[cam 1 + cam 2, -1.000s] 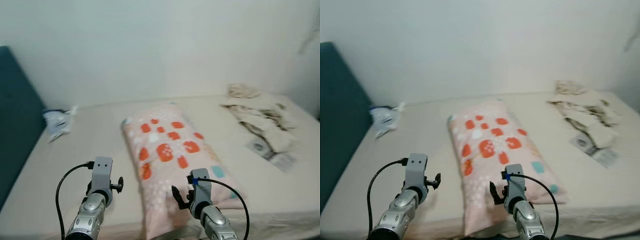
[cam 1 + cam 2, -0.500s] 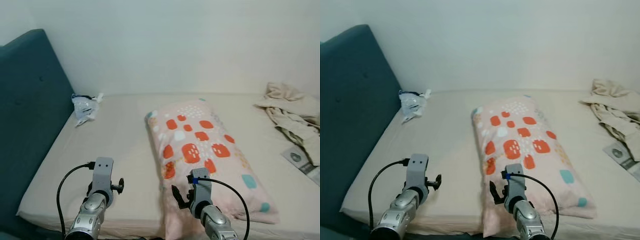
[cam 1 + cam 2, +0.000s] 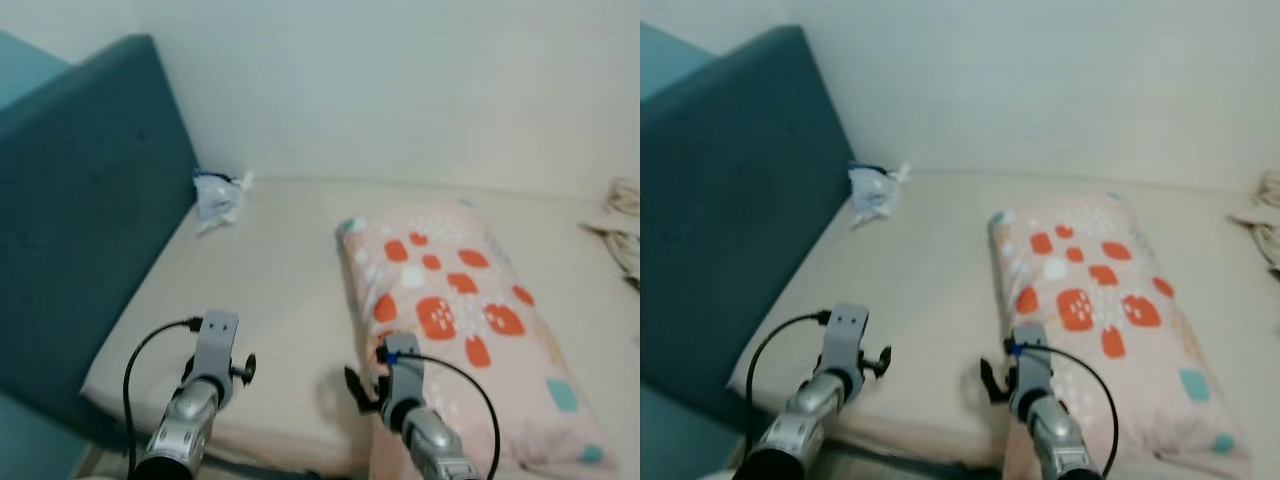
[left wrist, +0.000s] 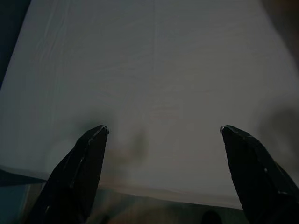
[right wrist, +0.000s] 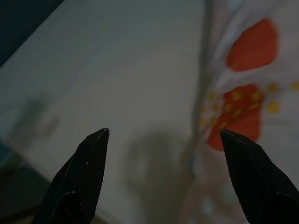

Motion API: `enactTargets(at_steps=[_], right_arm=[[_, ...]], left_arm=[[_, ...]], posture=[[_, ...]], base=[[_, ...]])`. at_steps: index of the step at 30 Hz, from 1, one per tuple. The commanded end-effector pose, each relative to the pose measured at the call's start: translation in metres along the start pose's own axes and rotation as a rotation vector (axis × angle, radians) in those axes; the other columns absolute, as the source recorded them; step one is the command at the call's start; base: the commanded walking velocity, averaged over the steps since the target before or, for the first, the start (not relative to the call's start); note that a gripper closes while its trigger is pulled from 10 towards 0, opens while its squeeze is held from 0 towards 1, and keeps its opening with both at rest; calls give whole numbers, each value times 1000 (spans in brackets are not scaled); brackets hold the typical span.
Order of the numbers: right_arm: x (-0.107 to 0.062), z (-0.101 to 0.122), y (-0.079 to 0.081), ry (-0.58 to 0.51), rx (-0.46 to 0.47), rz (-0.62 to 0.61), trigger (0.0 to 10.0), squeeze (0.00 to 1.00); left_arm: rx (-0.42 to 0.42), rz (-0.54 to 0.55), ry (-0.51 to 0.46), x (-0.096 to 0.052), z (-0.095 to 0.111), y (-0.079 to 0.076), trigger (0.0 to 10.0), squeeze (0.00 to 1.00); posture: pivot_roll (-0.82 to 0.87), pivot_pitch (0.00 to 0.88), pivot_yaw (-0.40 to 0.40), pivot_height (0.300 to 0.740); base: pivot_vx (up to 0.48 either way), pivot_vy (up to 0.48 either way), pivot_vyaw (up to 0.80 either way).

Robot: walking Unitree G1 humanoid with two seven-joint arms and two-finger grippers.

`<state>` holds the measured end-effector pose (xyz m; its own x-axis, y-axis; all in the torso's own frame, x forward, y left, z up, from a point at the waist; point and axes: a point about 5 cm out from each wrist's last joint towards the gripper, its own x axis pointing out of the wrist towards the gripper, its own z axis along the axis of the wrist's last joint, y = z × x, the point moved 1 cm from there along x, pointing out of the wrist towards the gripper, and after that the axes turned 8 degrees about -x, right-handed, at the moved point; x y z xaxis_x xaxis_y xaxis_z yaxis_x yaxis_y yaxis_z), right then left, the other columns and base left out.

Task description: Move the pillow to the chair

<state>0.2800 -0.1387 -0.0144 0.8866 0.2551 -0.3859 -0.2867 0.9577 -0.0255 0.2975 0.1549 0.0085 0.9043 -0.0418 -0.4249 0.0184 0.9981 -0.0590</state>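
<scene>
A pale pink pillow (image 3: 460, 330) with orange-red patches lies lengthwise on the beige bed (image 3: 280, 290), right of centre. My left gripper (image 4: 163, 128) is open above bare sheet near the bed's front edge, well left of the pillow. In the right wrist view my right gripper (image 5: 163, 133) is open too, hovering over the sheet at the pillow's (image 5: 252, 84) near left corner with nothing between its fingers. Both silver arms (image 3: 205, 385) (image 3: 405, 400) reach forward low in the eye views.
A tall teal headboard (image 3: 80, 220) stands along the bed's left end. A crumpled plastic bag (image 3: 215, 195) lies on the bed near it. Beige cloth (image 3: 625, 215) shows at the right edge. A pale wall runs behind the bed.
The camera has swung left: the headboard has come into fuller view and the crumpled cloth has slid almost out on the right. Both arms have swung with the camera, grippers still open.
</scene>
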Motion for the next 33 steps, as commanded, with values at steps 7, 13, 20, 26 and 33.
enactTargets(at_steps=[7, 13, 20, 26, 33], right_arm=[[-1, 0, 2, -11, 18, 10, 10000, 0], [-1, -1, 0, -4, 26, -5, 10000, 0], [-3, -4, -4, 9, 34, -36, 10000, 0], [-5, -6, -7, 13, 52, -61, 10000, 0], [-6, -6, -10, 13, 48, -71, 10000, 0]], left_arm=[[-15, -10, -8, -2, -3, 2, 10000, 0], [-16, -39, -8, -1, -1, -1, 10000, 0], [26, -104, -6, 2, 2, -9, 10000, 0], [58, -139, 8, 5, 2, -16, 10000, 0], [61, -168, 22, 5, -1, -22, 10000, 0]], posture=[[-28, 54, 16, 740], [-29, 54, 18, 740], [-39, 56, 43, 740], [-53, 56, 60, 740], [-61, 55, 59, 740]], base=[[0, 0, -186], [0, 0, -765], [0, 0, 0], [0, 0, 0], [0, -431, 0]])
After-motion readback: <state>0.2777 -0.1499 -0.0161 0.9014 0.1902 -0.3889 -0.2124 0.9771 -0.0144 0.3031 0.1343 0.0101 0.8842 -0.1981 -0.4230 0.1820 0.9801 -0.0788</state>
